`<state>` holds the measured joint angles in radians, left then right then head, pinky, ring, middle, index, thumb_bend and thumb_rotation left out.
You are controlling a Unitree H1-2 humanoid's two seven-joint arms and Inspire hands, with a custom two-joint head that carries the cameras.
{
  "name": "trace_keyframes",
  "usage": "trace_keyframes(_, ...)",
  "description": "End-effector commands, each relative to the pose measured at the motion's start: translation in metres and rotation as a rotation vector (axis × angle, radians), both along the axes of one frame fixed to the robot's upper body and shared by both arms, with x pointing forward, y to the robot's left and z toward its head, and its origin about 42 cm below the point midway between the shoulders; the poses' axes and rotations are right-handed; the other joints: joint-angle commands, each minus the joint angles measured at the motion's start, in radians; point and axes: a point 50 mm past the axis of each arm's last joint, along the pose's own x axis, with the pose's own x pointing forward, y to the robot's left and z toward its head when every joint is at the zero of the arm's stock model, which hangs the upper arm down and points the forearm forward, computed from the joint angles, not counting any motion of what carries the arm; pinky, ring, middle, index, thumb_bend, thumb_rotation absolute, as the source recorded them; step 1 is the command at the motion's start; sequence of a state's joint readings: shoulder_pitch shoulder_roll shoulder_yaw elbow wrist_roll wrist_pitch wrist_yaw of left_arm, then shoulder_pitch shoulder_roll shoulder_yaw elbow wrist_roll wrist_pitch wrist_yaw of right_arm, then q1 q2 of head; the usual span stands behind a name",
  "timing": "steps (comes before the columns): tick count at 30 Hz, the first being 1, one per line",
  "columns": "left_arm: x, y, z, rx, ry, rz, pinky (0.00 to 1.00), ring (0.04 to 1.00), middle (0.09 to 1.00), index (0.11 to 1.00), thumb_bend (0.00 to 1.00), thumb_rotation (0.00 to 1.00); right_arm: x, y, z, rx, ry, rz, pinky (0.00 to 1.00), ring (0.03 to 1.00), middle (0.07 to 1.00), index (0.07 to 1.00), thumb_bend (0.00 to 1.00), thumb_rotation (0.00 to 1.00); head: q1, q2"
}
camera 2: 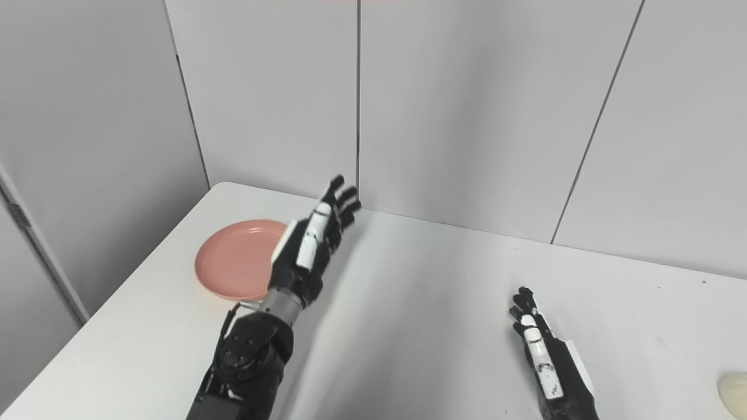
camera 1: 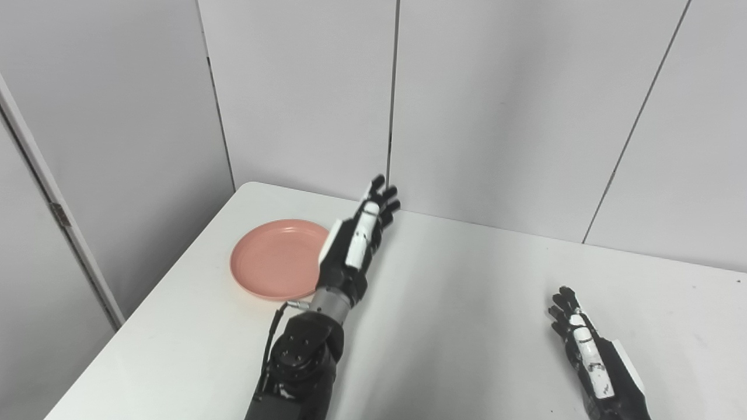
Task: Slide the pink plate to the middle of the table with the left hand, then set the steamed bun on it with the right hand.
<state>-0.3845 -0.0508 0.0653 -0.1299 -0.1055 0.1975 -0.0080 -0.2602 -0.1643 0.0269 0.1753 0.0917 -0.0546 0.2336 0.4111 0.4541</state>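
Your left hand (camera 1: 354, 242) raised beside the pink plate (camera 1: 274, 259); your right hand (camera 1: 589, 350) low over the table (camera 1: 455, 315).

Your left hand stands edge-up above the table, fingers extended and slightly spread, grasping nothing; its fingertips point toward 1 o'clock, at the wall panels (camera 1: 496, 105). The pink plate lies flat and bare at the hand's 9 o'clock, near the table's left edge, and the hand overlaps the plate's right rim in both views, so you cannot tell whether they touch. Your right hand, at about 4 o'clock from the left and well apart from it, is released as well, fingers straight and pointing toward 11 o'clock. The steamed bun (camera 2: 734, 394) shows only in the right eye view, a pale rounded shape cut by the frame at your right hand's 3 o'clock.
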Motion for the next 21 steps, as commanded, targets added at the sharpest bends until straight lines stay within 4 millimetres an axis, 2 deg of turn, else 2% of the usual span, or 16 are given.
trace_keyframes(1,-0.004,0.006,0.028,-0.007,-0.093,0.026,0.99,0.941,0.958,0.962,0.50,1.00,0.003,-0.010,0.002,-0.008,-0.013,-0.017,1.00,0.972,0.979,0.987,0.13,1.00,0.005,0.001)
trace_keyframes(5,-0.015,0.025,0.050,-0.053,-0.161,0.103,0.98,0.937,0.951,0.956,0.49,1.00,0.004,-0.012,0.002,-0.004,-0.012,-0.014,1.00,0.981,0.986,0.994,0.12,1.00,0.017,0.004)
trace_keyframes(10,-0.023,0.052,0.066,-0.075,-0.244,0.192,0.97,0.931,0.940,0.952,0.48,1.00,0.005,-0.014,0.002,-0.005,-0.008,-0.016,1.00,0.979,0.984,0.993,0.14,1.00,0.022,0.005)
trace_keyframes(14,-0.024,0.079,0.070,-0.095,-0.272,0.262,0.97,0.943,0.957,0.957,0.48,1.00,0.005,-0.015,0.002,-0.011,-0.015,-0.019,0.99,0.963,0.971,0.979,0.16,1.00,0.028,0.009)
trace_keyframes(21,-0.022,0.116,0.067,-0.119,-0.283,0.347,0.98,0.954,0.961,0.967,0.49,1.00,0.004,-0.016,0.003,-0.021,-0.012,-0.024,1.00,0.966,0.970,0.981,0.16,1.00,0.033,0.011)
